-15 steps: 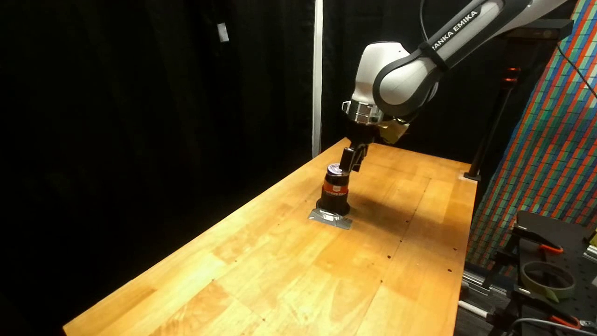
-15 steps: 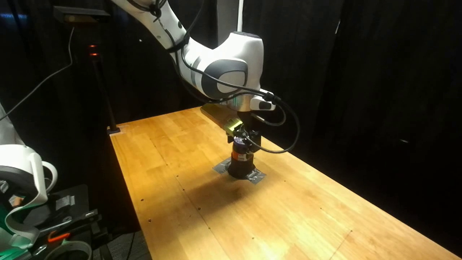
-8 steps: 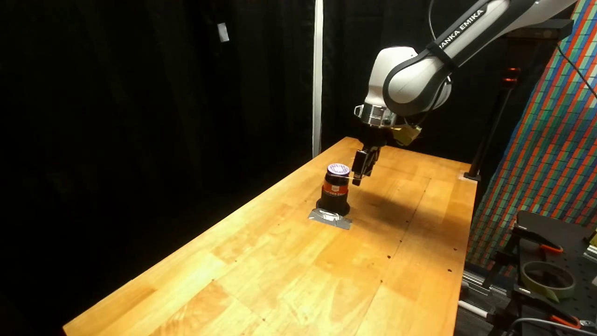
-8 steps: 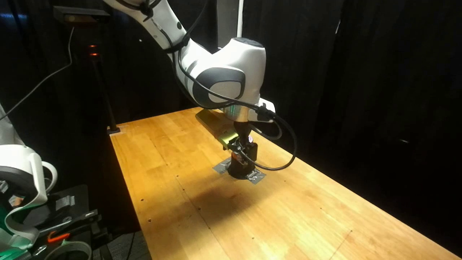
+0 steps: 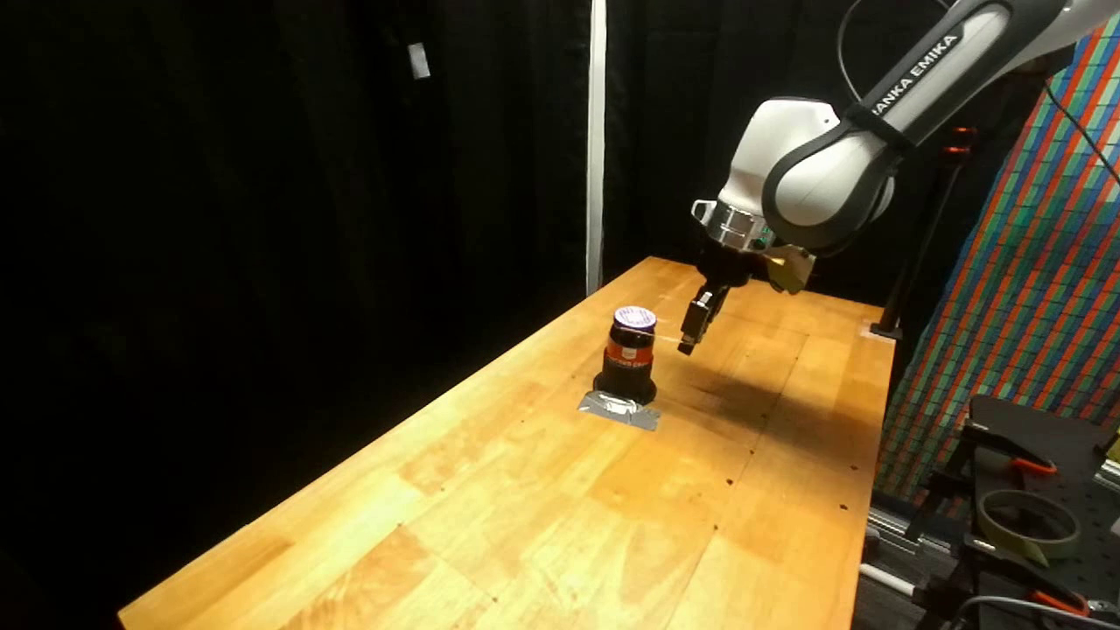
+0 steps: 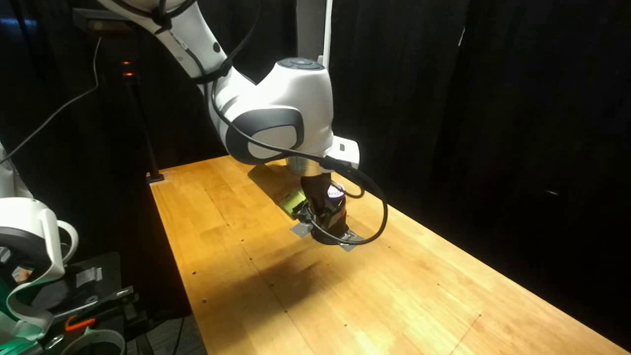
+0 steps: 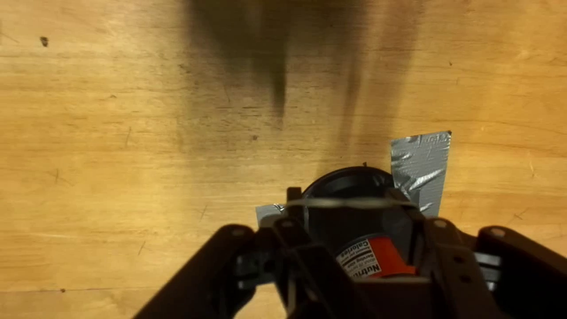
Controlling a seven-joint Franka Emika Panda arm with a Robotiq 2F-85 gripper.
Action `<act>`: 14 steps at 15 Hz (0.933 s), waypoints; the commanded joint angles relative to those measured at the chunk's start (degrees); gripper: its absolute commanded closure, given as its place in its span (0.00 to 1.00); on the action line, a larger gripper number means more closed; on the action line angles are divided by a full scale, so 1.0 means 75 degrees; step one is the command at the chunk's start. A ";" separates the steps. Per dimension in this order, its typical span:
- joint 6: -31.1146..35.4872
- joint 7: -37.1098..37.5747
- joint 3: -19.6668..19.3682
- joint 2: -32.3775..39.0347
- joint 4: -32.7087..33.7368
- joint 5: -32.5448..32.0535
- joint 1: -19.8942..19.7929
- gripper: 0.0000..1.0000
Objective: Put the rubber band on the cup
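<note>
In the wrist view, just left of the cup (image 7: 392,257), we see the end of a grey tape strip (image 7: 266,213). Then come the fingers (image 7: 290,235) of the gripper (image 7: 347,204), standing apart with the cup visible through the gap, and a pale rubber band (image 7: 354,203) stretched from tip to tip in front of the cup's dark base (image 7: 344,178). A second pale strand (image 7: 394,280) crosses the cup beside its orange-red label (image 7: 361,259); how it joins the first we cannot tell. Just right of the cup, a larger silver strip (image 7: 423,177) lies on the table (image 7: 110,155), touching that base. In an exterior view, well left of the cup, we find a black curtain (image 5: 262,219) with a pale tag (image 5: 419,60), then a white post (image 5: 597,149) rising behind the cup. The cup itself stands upright on the table, and from its upper part a thin pale strand (image 5: 668,338) runs to the gripper, which hangs near it on the right; whether the strand goes all round the cup we cannot tell. Above and right of the cup is the white arm (image 5: 822,179); well to the cup's right, a roll of tape (image 5: 1060,549) rests on a dark side table (image 5: 1019,418), and a checkered cloth (image 5: 1032,227) hangs. In an exterior view, the gripper partly hides the cup from us, and a black cable (image 6: 386,209) loops to the cup's right.
</note>
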 commanded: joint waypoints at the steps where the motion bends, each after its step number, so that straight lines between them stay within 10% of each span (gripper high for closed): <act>1: 0.1588 -0.0059 0.0012 -0.0769 -0.1444 -0.0297 0.0035 0.80; 4: 0.3426 -0.0231 0.0226 -0.0809 -0.2175 -0.0189 -0.0033 0.99; 10: 0.6592 0.0276 0.1191 -0.0218 -0.2951 -0.1091 -0.0755 0.98; 14: 0.8126 0.0649 0.0295 0.0145 -0.3184 -0.1943 -0.0123 0.98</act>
